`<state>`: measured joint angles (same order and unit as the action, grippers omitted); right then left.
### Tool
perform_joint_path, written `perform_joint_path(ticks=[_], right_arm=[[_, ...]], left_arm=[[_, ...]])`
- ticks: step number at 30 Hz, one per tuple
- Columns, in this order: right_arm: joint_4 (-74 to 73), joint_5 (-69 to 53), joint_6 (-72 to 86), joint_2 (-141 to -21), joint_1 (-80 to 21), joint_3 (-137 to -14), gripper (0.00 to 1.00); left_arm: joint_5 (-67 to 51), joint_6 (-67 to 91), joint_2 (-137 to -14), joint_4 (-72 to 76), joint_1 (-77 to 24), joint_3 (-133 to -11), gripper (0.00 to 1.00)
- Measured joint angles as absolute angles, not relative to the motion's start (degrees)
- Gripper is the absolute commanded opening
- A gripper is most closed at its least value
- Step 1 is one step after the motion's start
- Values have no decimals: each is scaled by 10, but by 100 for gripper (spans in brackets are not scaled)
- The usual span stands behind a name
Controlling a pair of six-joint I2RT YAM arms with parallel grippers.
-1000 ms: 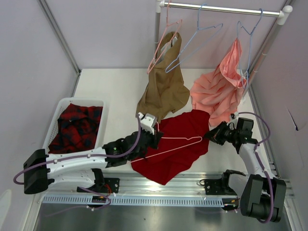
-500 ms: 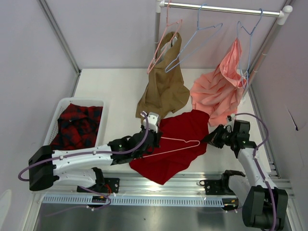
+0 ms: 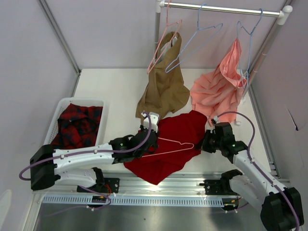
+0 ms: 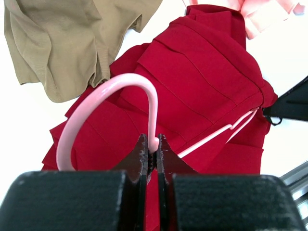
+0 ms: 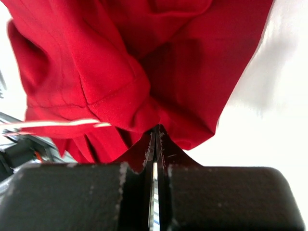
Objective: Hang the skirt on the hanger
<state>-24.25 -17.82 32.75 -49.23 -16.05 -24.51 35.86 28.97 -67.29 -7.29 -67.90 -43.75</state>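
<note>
left fingers (image 4: pixel 142 153): pinched tight on the foot of the hook of the thin pale-pink wire hanger (image 4: pixel 126 78); nothing but the wire between the tips; the hook curls up and over to the left of them

right fingers (image 5: pixel 144 150): closed down to a hairline slit on an edge of the plain deep-red cloth skirt (image 5: pixel 110 72); the cloth bunches into folds right above the tips

skirt, where it is: spread on the white counter (image 3: pixel 110 89) near the front edge, between the two arms (image 3: pixel 168 154); its left edge is by the left fingers (image 3: pixel 154 143), its right edge is at the right fingers (image 3: pixel 207 142)

hanger, where it is: lying across the top of the skirt (image 3: pixel 173 140); hook end to the left, far shoulder reaching toward the right side; a bit of pink wire shows by a fold in the right wrist view (image 5: pixel 53 124), can't tell if it's under the cloth or just beside it

behind the skirt: a tan cloth garment (image 3: pixel 163 91) and a salmon-pink cloth garment (image 3: pixel 216 94) hang from the metal rail (image 3: pixel 221 8); their hems come down onto the counter; the skirt's top corner meets the salmon one

also on the rail: light-blue wire hangers (image 3: pixel 195 41)

left side: white plastic basket (image 3: pixel 51 126) holding a red-and-black plaid garment (image 3: pixel 77 126); well apart from the skirt
</note>
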Motion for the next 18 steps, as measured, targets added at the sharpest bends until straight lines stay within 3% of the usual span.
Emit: perform_joint_path(ticks=[10,18], right_arm=[[-248,-79,370,-516,-293,-245,0],[-261,-24,401,-482,-288,-242,0]], left_arm=[[359,291,-668,-94,-679,-437,0],[352,291,-666,-96,-679,-437,0]])
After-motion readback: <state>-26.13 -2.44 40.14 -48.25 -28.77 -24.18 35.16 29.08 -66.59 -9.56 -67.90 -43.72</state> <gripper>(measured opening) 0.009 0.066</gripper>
